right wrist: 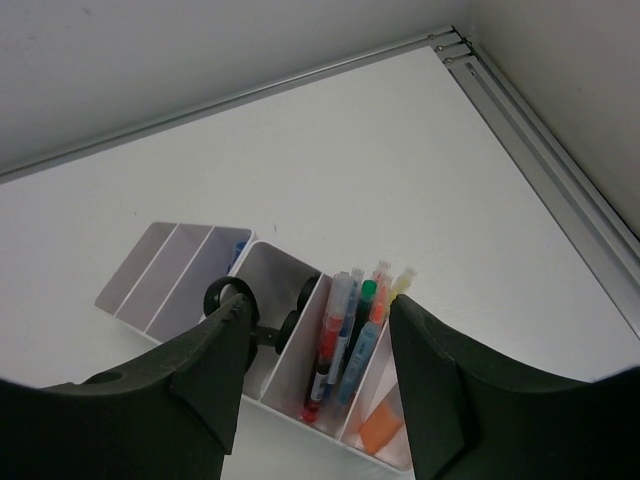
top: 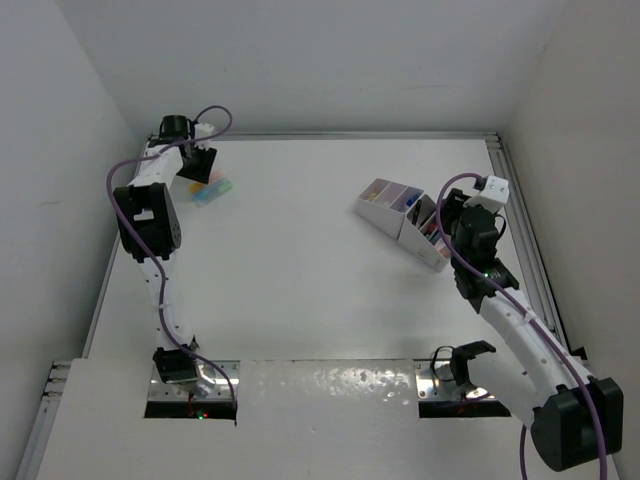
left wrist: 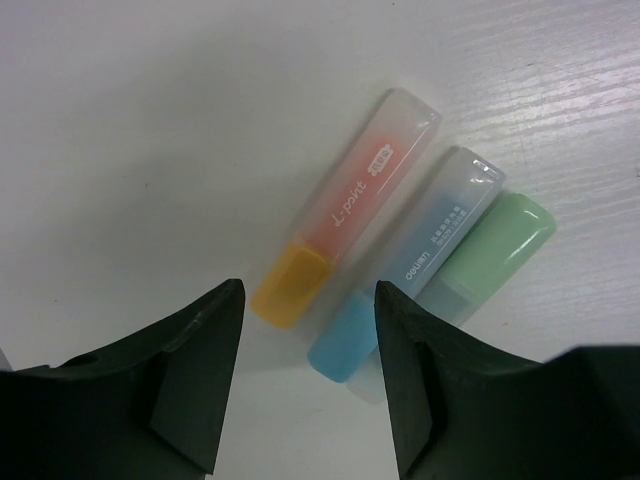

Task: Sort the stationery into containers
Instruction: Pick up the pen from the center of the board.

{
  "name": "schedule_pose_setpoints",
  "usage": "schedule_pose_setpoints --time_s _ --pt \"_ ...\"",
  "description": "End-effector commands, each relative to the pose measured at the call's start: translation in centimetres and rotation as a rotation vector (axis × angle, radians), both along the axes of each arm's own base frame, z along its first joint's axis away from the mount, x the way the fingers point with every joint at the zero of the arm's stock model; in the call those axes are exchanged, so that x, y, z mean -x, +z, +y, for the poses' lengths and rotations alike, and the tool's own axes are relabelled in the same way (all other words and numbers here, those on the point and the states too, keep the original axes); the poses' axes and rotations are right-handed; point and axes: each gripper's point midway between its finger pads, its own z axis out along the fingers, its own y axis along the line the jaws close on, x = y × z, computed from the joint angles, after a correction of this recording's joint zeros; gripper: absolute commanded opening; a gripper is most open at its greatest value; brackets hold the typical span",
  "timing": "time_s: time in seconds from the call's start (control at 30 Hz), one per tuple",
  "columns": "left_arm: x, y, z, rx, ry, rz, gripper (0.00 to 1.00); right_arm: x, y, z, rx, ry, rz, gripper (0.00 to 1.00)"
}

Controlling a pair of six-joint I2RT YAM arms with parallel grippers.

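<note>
Highlighters, three: orange (left wrist: 335, 220), blue (left wrist: 405, 285) and green (left wrist: 495, 250) lie side by side at the table's (top: 300, 280) far left, well apart from the organiser (top: 385, 218) at far right. My left gripper (left wrist: 310, 295) hangs over them, jaws parted, empty; my right gripper (right wrist: 318, 310), likewise released, hangs over the organiser. Step judged: picking the orange; next I lower, straddling its body.

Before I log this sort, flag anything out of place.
The orange highlighter, blue highlighter and green highlighter lie loose on the table under the open left gripper, far from the desk organiser.
</note>
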Motion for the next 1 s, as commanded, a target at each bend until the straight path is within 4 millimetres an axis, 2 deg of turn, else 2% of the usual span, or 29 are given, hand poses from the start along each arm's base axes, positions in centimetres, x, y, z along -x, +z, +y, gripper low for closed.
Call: schedule_pose_setpoints --time_s 0.0,0.23,0.5,0.6,0.7,0.8,0.83,0.87,0.97 --pt "-1.2 0.7 0.4 -0.006 0.004 -0.050 0.52 0.3 0.9 -0.2 0.009 -0.010 -0.025 0.57" --pt "-0.9 -1.9 1.1 -0.034 0.031 -0.002 0.48 0.6 1.1 -0.5 0.025 -0.023 -0.028 0.58" --pt "-1.1 -3.0 1.5 -0.041 0.052 0.019 0.46 0.9 1.6 -0.8 0.031 -0.026 -0.031 0.59" --pt "-0.6 -4.1 1.5 -0.040 0.054 0.057 0.43 1.0 1.8 -0.8 0.038 -0.026 -0.032 0.59" --pt "0.2 -5.0 0.9 -0.015 0.039 0.097 0.35 1.0 2.1 -1.0 0.042 -0.032 -0.037 0.58" --pt "1.1 -5.7 0.1 0.021 0.016 0.130 0.19 1.2 2.4 -1.1 0.043 -0.038 -0.045 0.59" --pt "1.2 -5.7 0.0 0.028 0.018 0.133 0.03 1.2 2.4 -1.1 0.042 -0.036 -0.047 0.59" --pt "1.3 -5.8 0.0 0.031 0.022 0.134 0.00 1.1 2.5 -1.0 0.042 -0.033 -0.047 0.58" --pt "1.0 -5.3 0.2 0.035 0.039 0.119 0.00 1.0 2.8 -0.6 0.041 -0.013 -0.046 0.58"
